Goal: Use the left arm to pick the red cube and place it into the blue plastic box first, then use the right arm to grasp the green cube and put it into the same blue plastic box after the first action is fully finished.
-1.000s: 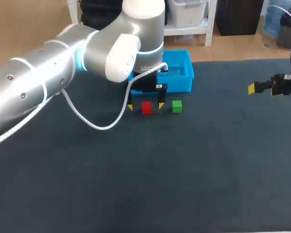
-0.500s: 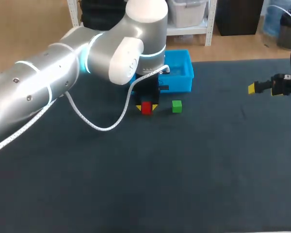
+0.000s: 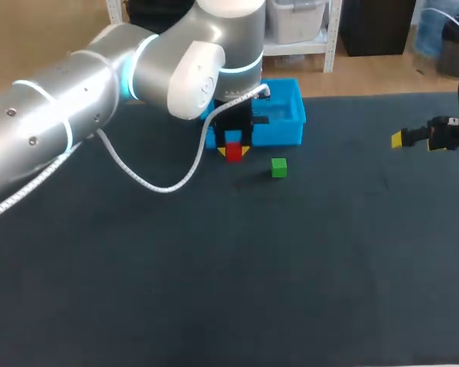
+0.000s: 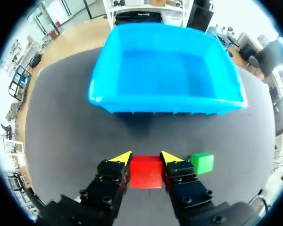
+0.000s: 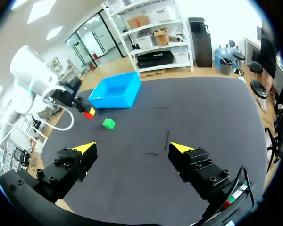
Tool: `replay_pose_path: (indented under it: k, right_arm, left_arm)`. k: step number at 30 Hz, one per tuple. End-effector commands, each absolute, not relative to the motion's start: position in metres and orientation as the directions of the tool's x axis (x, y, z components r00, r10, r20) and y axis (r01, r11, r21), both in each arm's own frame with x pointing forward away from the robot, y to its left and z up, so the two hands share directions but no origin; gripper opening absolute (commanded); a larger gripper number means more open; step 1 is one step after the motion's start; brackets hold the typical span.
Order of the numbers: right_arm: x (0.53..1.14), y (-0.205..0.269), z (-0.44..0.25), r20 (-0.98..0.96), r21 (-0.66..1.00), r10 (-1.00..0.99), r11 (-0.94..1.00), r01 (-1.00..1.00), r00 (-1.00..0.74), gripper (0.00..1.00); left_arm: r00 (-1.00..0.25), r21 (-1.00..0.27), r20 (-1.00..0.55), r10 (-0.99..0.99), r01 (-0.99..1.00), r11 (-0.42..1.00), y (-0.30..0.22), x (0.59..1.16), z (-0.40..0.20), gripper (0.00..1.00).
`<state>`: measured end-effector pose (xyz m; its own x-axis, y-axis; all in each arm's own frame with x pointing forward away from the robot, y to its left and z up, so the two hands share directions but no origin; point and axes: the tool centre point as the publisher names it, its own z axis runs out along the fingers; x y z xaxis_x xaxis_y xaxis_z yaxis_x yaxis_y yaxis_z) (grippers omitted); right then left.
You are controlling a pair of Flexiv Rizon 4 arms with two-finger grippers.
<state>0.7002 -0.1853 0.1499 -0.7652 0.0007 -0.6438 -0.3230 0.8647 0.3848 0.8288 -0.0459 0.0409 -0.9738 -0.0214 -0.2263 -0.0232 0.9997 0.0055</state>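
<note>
The left claw has risen, red cube clamped inside it.

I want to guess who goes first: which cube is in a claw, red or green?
The red cube, pinched between the yellow tips of the left claw. The green cube sits beside it, ungripped.

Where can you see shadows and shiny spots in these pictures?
Left wrist view: a dark shadow lies on the mat along the blue box's near wall; the red block is brightly lit. Head view: the left arm's pale shell shines under the lights.
</note>
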Motion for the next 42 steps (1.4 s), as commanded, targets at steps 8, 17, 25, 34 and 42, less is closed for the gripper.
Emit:
replay_pose_path:
  k: [8,17,25,34,42]
  right_arm:
    - [0.7,-0.185,0.15,-0.643,0.384,0.0,0.865,-0.322,-0.766,1.0]
    - [0.7,-0.185,0.15,-0.643,0.384,0.0,0.865,-0.322,-0.766,1.0]
    - [0.7,-0.185,0.15,-0.643,0.384,0.0,0.865,-0.322,-0.766,1.0]
    - [0.7,-0.185,0.15,-0.643,0.384,0.0,0.865,-0.322,-0.766,1.0]
    - [0.7,-0.185,0.15,-0.643,0.384,0.0,0.865,-0.322,-0.766,1.0]
  left_arm:
    - [-0.93,-0.087,-0.368,-0.019,0.014,0.996,-0.029,0.799,0.109,0.0]
    - [-0.887,-0.161,-0.462,-0.002,0.081,0.984,-0.019,0.776,0.135,0.0]
    - [-0.88,-0.16,-0.475,0.018,0.106,0.981,-0.016,0.772,0.134,0.0]
    - [-0.881,-0.151,-0.471,0.053,0.14,0.979,-0.029,0.803,0.132,0.0]
    - [-0.877,-0.146,-0.473,0.084,0.172,0.974,-0.046,0.852,0.137,0.0]
